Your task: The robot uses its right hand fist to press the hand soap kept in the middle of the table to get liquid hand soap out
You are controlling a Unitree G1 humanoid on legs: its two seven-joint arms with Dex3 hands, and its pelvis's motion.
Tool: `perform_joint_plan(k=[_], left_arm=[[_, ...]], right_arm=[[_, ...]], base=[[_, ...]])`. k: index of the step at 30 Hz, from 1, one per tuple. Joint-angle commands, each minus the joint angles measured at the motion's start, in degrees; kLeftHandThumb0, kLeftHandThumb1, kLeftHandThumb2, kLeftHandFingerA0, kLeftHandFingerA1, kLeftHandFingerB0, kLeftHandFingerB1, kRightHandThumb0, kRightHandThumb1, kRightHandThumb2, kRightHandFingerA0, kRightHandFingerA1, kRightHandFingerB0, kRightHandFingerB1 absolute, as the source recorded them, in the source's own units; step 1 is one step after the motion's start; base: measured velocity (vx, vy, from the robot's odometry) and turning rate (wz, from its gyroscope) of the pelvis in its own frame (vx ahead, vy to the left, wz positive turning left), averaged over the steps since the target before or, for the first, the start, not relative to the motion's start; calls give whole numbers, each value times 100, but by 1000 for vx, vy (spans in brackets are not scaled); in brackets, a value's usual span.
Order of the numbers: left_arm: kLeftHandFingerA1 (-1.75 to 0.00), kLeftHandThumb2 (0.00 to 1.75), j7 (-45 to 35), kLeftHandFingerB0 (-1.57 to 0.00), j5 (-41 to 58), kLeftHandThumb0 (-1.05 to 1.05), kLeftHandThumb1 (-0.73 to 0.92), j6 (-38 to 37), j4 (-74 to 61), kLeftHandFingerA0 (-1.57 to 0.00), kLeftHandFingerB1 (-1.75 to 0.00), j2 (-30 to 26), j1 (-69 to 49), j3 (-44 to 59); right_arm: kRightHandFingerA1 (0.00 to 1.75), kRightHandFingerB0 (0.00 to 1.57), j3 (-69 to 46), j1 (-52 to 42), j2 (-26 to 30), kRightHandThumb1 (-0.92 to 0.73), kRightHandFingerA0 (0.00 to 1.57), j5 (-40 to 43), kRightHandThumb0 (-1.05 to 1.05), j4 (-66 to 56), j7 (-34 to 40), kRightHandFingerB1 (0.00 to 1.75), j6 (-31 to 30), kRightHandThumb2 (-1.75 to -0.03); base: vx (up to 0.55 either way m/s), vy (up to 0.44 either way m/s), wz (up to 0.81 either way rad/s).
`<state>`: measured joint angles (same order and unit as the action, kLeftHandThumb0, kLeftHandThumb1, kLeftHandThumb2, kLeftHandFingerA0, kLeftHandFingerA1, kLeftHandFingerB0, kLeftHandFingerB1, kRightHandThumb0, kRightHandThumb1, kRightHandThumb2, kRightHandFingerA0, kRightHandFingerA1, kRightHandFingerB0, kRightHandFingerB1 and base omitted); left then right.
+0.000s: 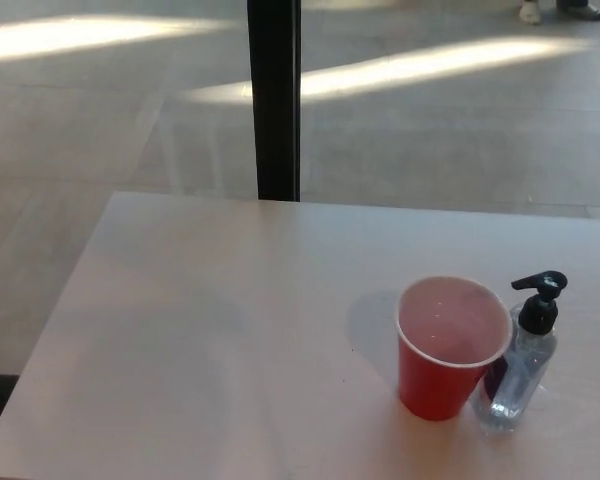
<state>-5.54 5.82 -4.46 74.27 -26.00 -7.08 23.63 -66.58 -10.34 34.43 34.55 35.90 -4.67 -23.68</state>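
Observation:
A clear hand soap bottle (520,372) with a black pump head (539,297) stands upright at the right of the pale table (200,340). Its spout points left, over the rim of a red plastic cup (451,347) that stands touching the bottle's left side. The cup's inside looks pale and I cannot tell whether it holds liquid. Neither of my hands shows in the head view.
A black vertical post (275,100) rises behind the table's far edge. Beyond it lies grey floor with bright stripes of sunlight. A person's shoes (560,10) show at the top right, far off.

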Motion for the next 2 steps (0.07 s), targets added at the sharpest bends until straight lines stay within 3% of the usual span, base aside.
perform_joint_plan(k=[1,2], left_arm=[[-65,64,65,-48,114,-67,77,16,-15,-69,-51,-90,21,54],[-65,64,45,-47,121,-66,78,11,-26,-67,-51,-95,11,57]], right_arm=[[85,32,218,-412,-1198,-56,82,-578,-57,744,662,55,1906,-94],[82,40,324,-450,-1284,-75,72,-665,-50,731,655,43,1963,-62]], base=[[0,0,0],[0,0,0]])
